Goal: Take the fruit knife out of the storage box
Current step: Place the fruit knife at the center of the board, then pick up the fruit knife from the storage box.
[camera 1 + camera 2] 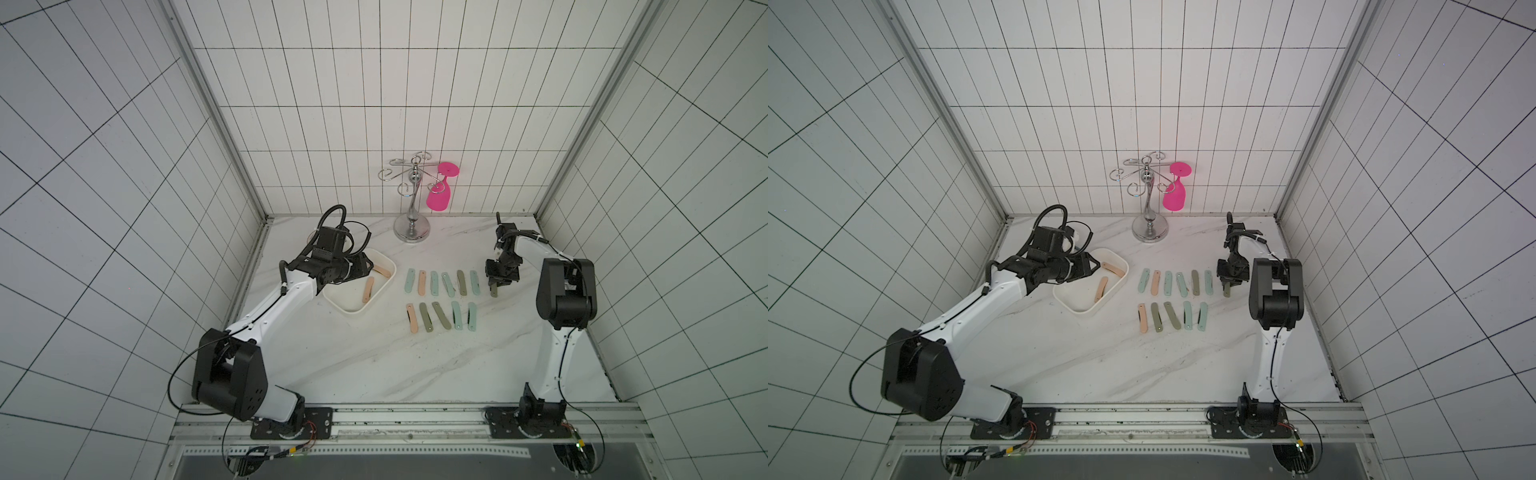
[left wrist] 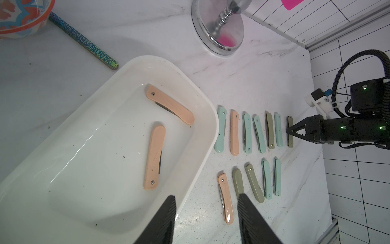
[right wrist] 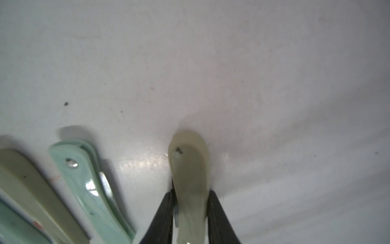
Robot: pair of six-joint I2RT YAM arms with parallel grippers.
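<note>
1. The storage box (image 2: 95,158) sits left of centre on the surface (image 1: 374,365). Its near-left end is cut off in the left wrist view, and the left arm covers its far-left part in both top views.
2. Two folded knives lie apart on the box floor: the far peach knife (image 2: 169,106) close to the right wall and the near peach knife (image 2: 155,157) toward the middle.
3. The left claw (image 2: 205,196) hovers over the box's right rim, moderately wide with nothing between its fingers. Only the fingertips show in its own view, and they are hard to make out from above.
4. The right claw (image 3: 191,193) is pinched on the olive knife (image 3: 190,169), which stands on edge at the right end of the far row. The knife's lower part is cut off by the frame. I cannot tell whether it touches the surface.
5. Right of the box lie a far row (image 1: 434,282) of six folded knives and a near row (image 1: 441,316) of five.
6. A patterned bowl (image 2: 23,19) is cut off at the frame corner, with a patterned stick (image 2: 84,41) beside it.
7. A glass stand (image 1: 411,230) at the far centre carries an upside-down pink glass (image 1: 438,199).
</note>
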